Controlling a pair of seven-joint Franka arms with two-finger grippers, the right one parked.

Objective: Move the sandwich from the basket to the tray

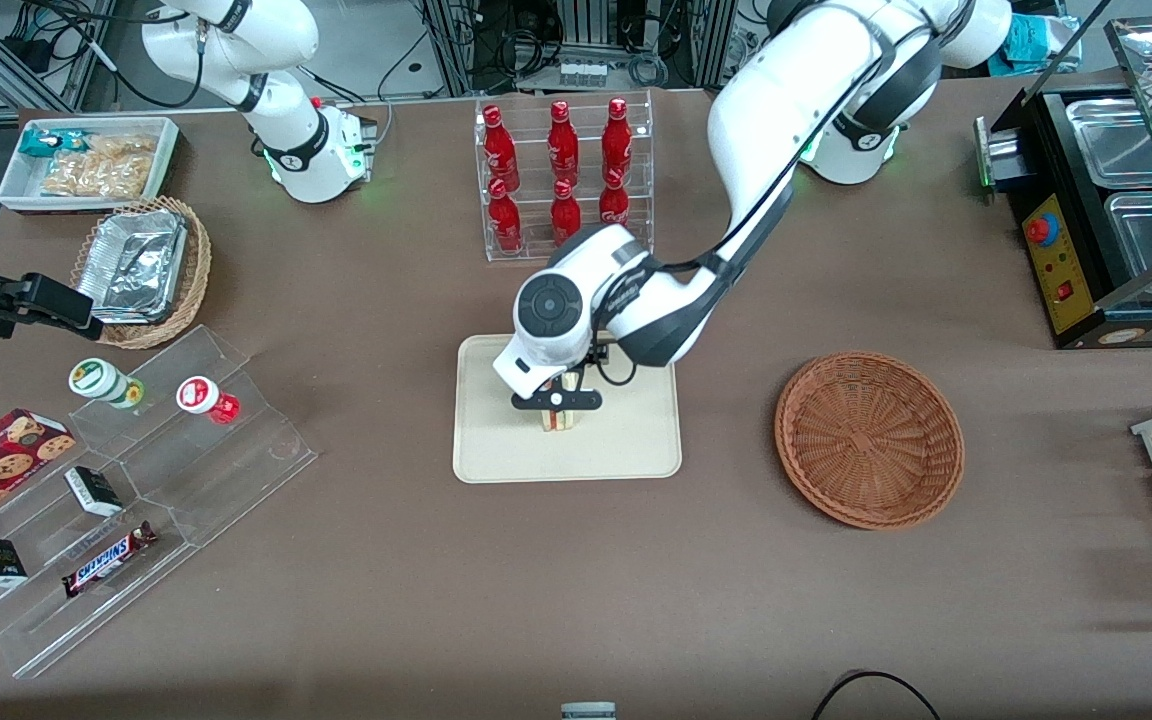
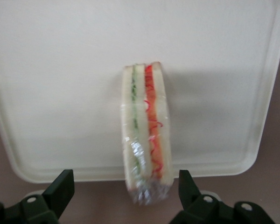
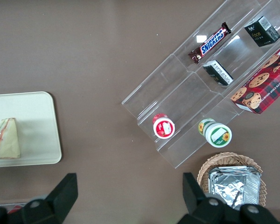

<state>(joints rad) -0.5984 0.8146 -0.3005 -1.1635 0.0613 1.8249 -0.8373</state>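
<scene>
I note the clear-wrapped white-bread sandwich (image 2: 145, 140) shows glossy, crinkled film; cream plastic tray (image 2: 60, 70) smooth, matt; reddish-brown wicker basket (image 1: 869, 438) rough-woven; black gripper (image 2: 126, 196), over the tray, matt plastic, fingers apart.

Sandwich (image 2: 146, 140) on tray (image 2: 60, 93), between open end effector (image 2: 126, 196) fingers.

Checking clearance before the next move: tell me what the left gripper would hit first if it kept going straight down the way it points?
Most likely the sandwich: the left gripper is open with the wedge between its fingers. The sandwich rests on the tray, which comes next.
</scene>
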